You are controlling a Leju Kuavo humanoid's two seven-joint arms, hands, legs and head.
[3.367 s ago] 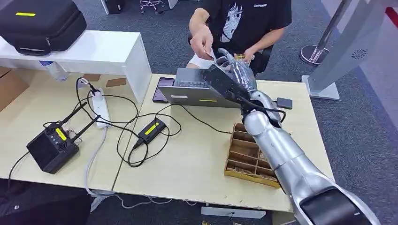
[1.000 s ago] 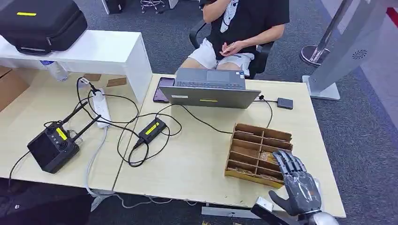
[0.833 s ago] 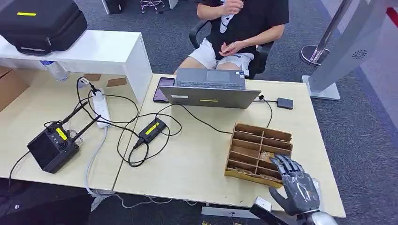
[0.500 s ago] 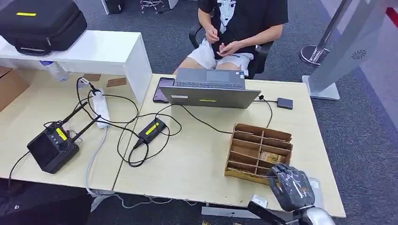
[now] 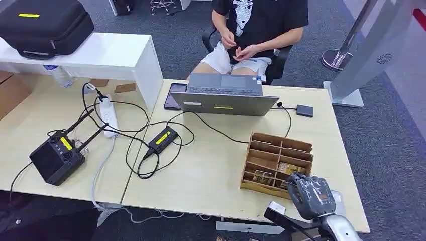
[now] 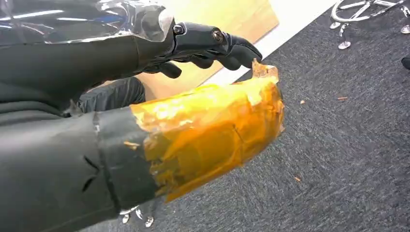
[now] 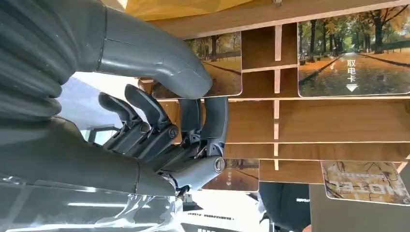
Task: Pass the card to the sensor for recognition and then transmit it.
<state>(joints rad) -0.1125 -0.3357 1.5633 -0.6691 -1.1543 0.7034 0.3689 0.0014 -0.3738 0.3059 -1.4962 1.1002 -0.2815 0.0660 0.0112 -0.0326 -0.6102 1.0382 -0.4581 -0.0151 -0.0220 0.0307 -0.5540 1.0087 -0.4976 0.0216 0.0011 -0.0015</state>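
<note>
Right hand (image 5: 310,195) over the near right corner of the wooden card rack (image 5: 277,159), fingers (image 7: 212,121) curled downward into the rack's near compartments, thumb (image 7: 159,63) bent across above them; in the right wrist view, thumb and fingers close together around the edge of an autumn-scene card (image 7: 220,63) in a near slot, though whether the card is actually pinched cannot be told. More autumn-scene cards in the rack: one with white characters and an arrow (image 7: 360,60) in the adjoining slot, another (image 7: 232,175) beyond the fingertips, and a pale patterned card (image 7: 365,181) further along. Beyond the rack, toward the far right corner of the desk (image 5: 211,170), a small dark sensor pad (image 5: 304,110) wired to a grey laptop (image 5: 223,95), with a phone (image 5: 174,95) just left of the laptop. Left of the rack, a black power brick (image 5: 162,136) amid looped cables, a white power strip (image 5: 108,116) and a black antenna box (image 5: 54,159). Past the laptop, a seated person (image 5: 258,30) with both hands together in front of the body. Left hand (image 6: 145,48) away from the desk above grey carpet, dark fingers (image 6: 217,46) curled loosely with nothing in them, thumb wrapped in orange tape (image 6: 212,130).
</note>
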